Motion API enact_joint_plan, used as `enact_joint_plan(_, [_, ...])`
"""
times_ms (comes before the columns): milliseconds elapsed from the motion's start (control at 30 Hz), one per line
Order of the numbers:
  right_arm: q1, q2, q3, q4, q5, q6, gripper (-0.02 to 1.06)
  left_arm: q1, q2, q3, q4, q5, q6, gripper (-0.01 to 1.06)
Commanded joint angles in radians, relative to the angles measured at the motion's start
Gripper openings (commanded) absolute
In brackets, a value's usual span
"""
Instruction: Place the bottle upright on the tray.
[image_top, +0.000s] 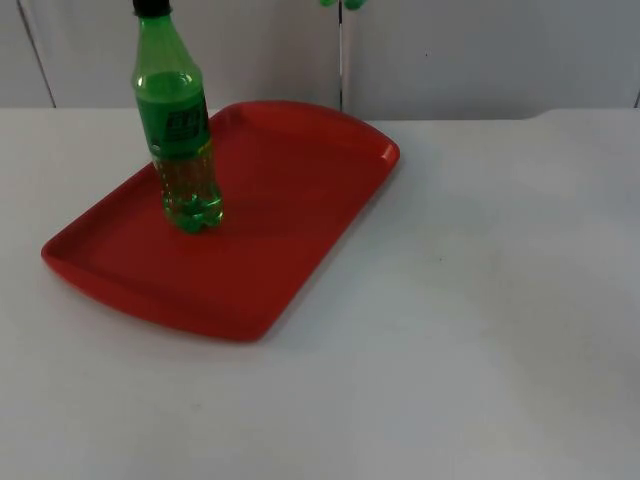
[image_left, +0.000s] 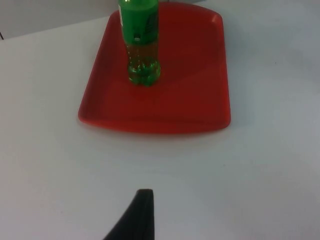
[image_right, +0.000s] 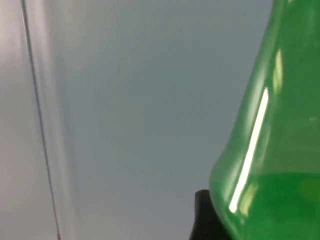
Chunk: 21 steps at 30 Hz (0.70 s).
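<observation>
On the white counter (image_top: 480, 330) the red tray (image_top: 300, 250) is seen, with the green bottle (image_top: 182, 150) standing upright on its left part. The left tool (image_left: 142, 210) is held back, waiting. High above the counter is the right tool (image_right: 202, 220); it holds a second green bottle.

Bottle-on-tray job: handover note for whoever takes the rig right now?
Bottle: green, upright on the red tray, toward the tray's left part in the top view, black cap on.
Left gripper: back from the tray over the bare table; one black fingertip shows in its wrist view, and it holds nothing.
Right gripper: high up; its wrist view has a second bottle's green body right against a fingertip. It holds that bottle.
Done: one bottle standing on the tray.
Left: set the second bottle on the tray, then retract the right gripper.
</observation>
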<state>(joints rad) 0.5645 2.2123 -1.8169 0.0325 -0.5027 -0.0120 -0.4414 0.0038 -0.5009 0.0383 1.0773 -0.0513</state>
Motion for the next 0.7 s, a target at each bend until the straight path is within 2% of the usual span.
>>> enact_joint_plan(0, [0.006,0.028,-0.003,-0.012,-0.141,0.032,0.0,-0.006,-0.004,0.005,-0.004,-0.003,0.003,1.05])
enact_joint_plan(100, [0.006,0.09,-0.003,-0.084,-0.291,0.061,0.0,-0.006,-0.004,0.005,-0.004,-0.003,0.003,1.05])
enact_joint_plan(133, [0.006,0.09,-0.003,-0.084,-0.291,0.061,0.0,-0.006,-0.004,0.005,-0.004,-0.003,0.003,1.05])
enact_joint_plan(233, [0.006,0.146,-0.003,-0.114,-0.37,0.076,0.0,-0.006,-0.004,0.005,-0.004,-0.003,0.003,1.05])
enact_joint_plan(367, [0.006,0.2,-0.003,-0.114,-0.4,0.076,0.0,-0.006,-0.004,0.005,-0.004,-0.003,0.003,1.05])
enact_joint_plan(500, [0.006,0.262,-0.003,-0.114,-0.47,0.073,0.0,-0.006,-0.004,0.005,-0.004,-0.003,0.003,1.05])
enact_joint_plan(667, [0.003,0.334,-0.043,-0.114,-0.489,0.068,0.0,-0.006,-0.004,0.005,-0.004,-0.003,0.003,1.05])
